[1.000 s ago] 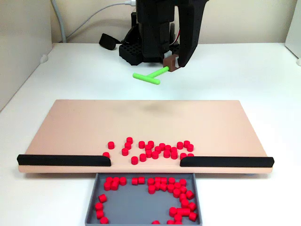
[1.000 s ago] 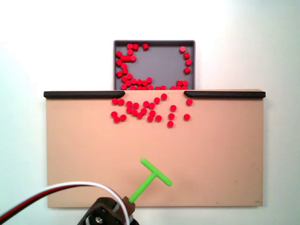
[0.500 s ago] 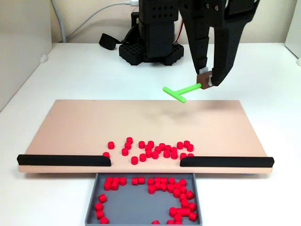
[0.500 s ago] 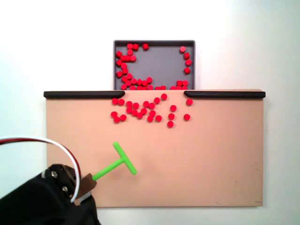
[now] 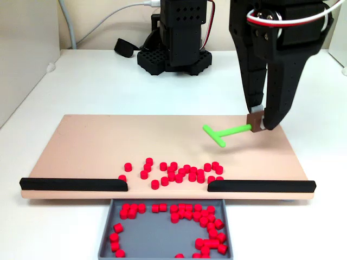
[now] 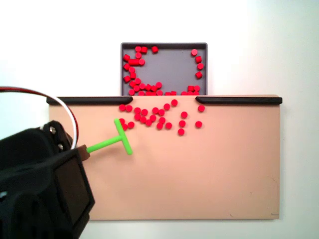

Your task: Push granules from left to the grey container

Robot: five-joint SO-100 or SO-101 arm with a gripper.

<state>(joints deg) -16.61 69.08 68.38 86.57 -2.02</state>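
Your fingers (image 5: 259,125) were clenched on the green pusher (image 5: 223,134), beside the granules (image 6: 155,117); swept askew, it risked scattering them past the grey container (image 6: 164,67).

No readable text, label, brand, number or sign appeared in either fixed view; every visible surface was unmarked.
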